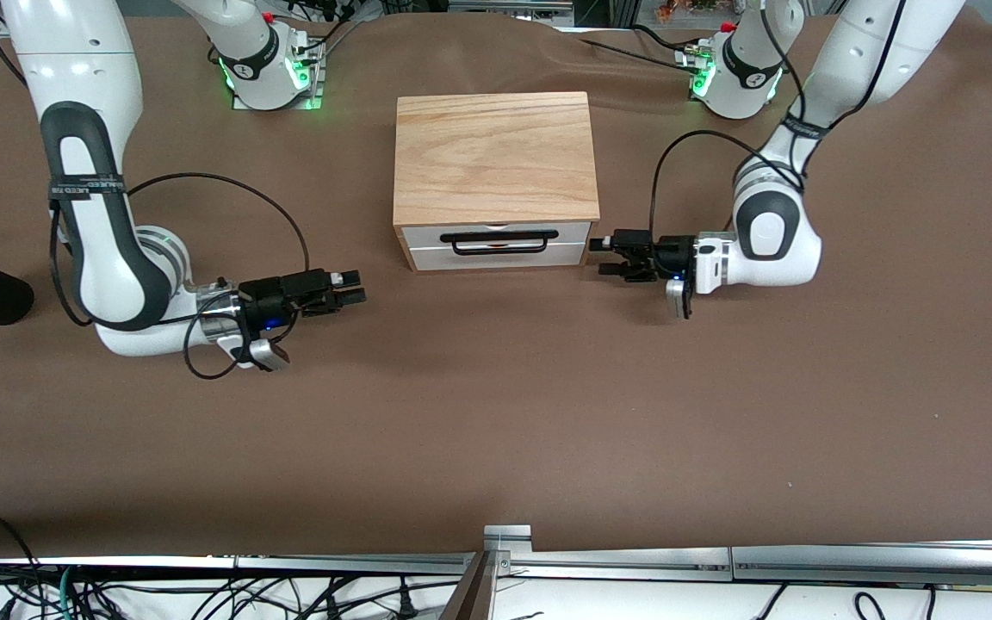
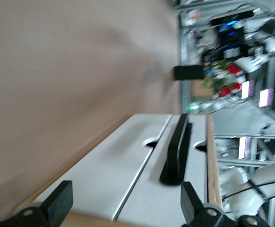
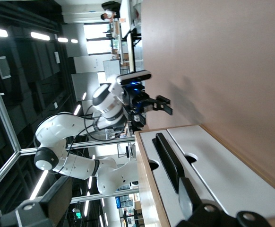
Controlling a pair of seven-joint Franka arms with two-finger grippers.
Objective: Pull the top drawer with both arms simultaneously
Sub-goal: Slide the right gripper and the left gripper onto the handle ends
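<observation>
The top drawer [image 1: 496, 233] is the upper white front of a wooden box in the middle of the table, and it sits flush and shut. Its long black bar handle [image 1: 499, 242] is untouched. My left gripper [image 1: 606, 257] is open and empty over the table, beside the drawer front toward the left arm's end, fingers pointing at the box. My right gripper [image 1: 351, 288] is open and empty over the table toward the right arm's end, farther from the box. The left wrist view shows the handle [image 2: 175, 151] past my open fingers [image 2: 57, 201]. The right wrist view shows the handle [image 3: 168, 158] too.
The light wooden box top [image 1: 493, 157] is above the drawer and the lower white front panel [image 1: 496, 256] is under it. Brown table cover [image 1: 496, 413] spreads in front of the box. A metal rail [image 1: 720, 560] runs along the table's near edge.
</observation>
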